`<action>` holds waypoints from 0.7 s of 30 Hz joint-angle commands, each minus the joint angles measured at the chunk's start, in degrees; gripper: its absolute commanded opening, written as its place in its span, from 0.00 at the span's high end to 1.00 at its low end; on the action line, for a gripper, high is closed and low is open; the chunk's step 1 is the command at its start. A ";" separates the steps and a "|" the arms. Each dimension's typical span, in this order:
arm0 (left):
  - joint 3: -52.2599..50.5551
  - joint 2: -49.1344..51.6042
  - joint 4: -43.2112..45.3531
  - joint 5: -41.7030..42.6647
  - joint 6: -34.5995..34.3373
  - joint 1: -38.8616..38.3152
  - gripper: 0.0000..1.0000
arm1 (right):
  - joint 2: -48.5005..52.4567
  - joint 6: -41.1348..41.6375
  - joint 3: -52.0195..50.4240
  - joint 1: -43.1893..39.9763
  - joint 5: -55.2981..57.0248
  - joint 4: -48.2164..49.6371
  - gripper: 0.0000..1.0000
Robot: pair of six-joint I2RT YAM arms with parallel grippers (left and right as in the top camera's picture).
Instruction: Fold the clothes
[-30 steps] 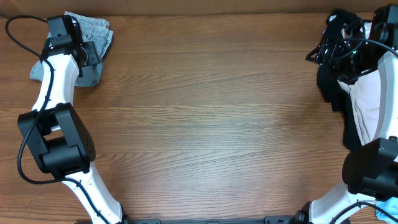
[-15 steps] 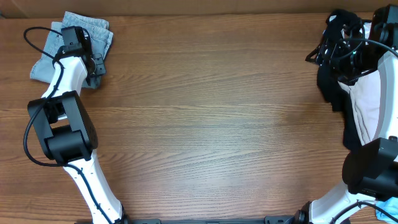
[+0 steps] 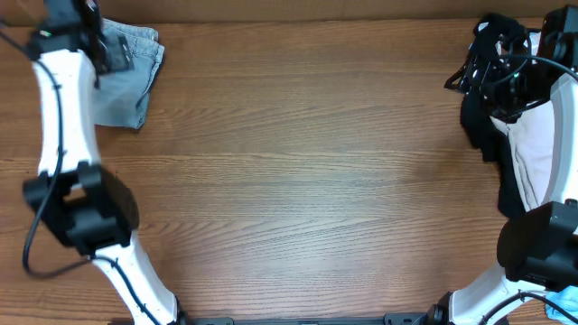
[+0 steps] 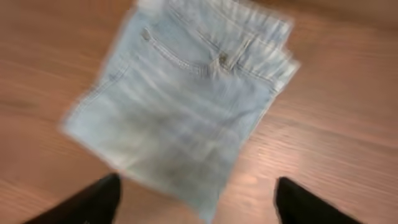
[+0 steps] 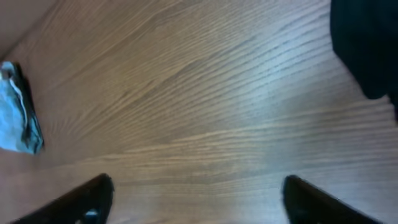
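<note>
The light-blue denim shorts (image 3: 126, 77) lie folded flat at the table's far left corner. In the left wrist view they fill the middle (image 4: 180, 106), waistband and a pocket at the top. My left gripper (image 4: 196, 202) is open and empty, raised above the shorts and clear of them; overhead it is at the far left edge (image 3: 90, 45). My right gripper (image 5: 199, 199) is open and empty over bare wood at the far right, by the black garment (image 3: 483, 108).
A black garment and beige trousers (image 3: 533, 153) are heaped at the right edge under my right arm. A small pale blue object (image 5: 15, 118) shows at the left of the right wrist view. The wooden table (image 3: 307, 181) spans the middle.
My left arm has lifted off the shorts and swung back to the far left edge. The shorts are still partly hidden by it overhead. The right arm has not moved.
</note>
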 commanded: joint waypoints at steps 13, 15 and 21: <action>6.67 -20.57 -15.10 11.56 -2.40 0.42 0.01 | -16.41 -3.52 14.34 3.61 9.73 -10.60 0.00; 6.67 -20.52 -16.44 14.86 -2.36 0.42 0.00 | -19.34 -3.54 14.34 4.61 9.79 -11.37 0.00; 6.67 -20.52 -16.79 14.69 -2.32 0.42 0.00 | -28.30 -3.34 14.34 5.35 9.79 -10.56 0.00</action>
